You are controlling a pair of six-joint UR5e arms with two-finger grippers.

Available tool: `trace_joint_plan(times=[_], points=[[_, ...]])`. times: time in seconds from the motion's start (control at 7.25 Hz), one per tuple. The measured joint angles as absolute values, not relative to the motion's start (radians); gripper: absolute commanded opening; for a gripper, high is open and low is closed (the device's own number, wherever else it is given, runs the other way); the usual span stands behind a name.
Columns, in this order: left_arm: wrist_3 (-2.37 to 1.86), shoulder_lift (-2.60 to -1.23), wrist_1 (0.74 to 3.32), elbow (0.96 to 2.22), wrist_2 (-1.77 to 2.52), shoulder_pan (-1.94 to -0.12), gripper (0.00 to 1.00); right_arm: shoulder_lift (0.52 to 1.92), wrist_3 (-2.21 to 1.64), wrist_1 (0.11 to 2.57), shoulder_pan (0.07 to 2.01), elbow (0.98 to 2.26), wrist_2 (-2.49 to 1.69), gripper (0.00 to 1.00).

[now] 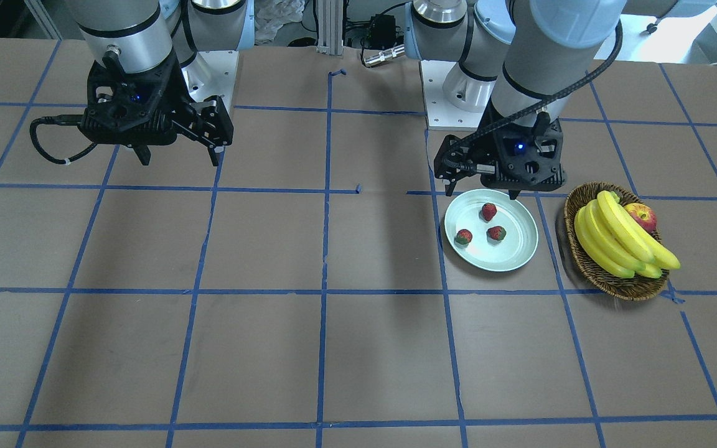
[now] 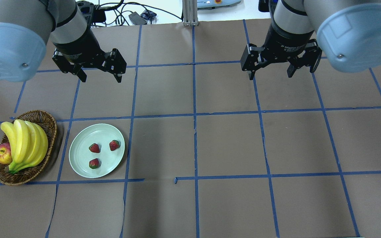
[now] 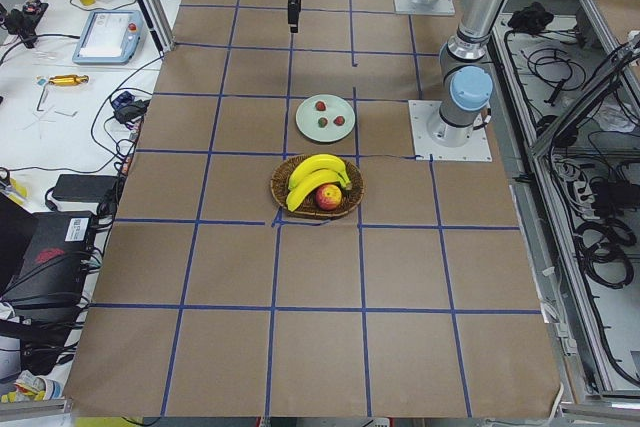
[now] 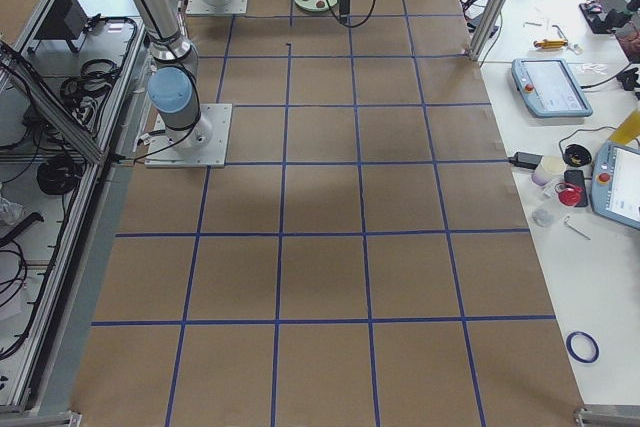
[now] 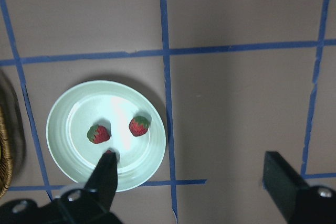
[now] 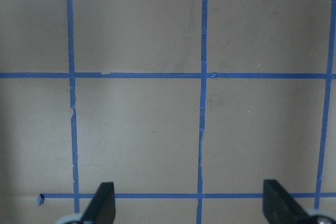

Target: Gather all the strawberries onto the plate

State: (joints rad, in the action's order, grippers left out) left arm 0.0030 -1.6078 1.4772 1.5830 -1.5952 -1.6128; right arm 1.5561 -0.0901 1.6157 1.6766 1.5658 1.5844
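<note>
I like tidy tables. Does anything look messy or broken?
Nothing stands out. The three strawberries sit on the plate, bananas and apple in the basket; left gripper and right gripper hang open, empty.

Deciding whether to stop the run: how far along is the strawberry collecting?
Done: all three strawberries lie on the plate. In hand: nothing; the left hand and right hand hang open and empty above the table. Left: no berry shows off the plate, so the job looks complete.
</note>
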Motion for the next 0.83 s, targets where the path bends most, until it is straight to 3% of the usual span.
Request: trace_joint_plan(times=[0.83], points=[[-0.013,-1.588,1.473,1.57,-1.588,-1.614,1.0,1.567,-0.091,1.613,1.677,1.554,1.591,1.0]])
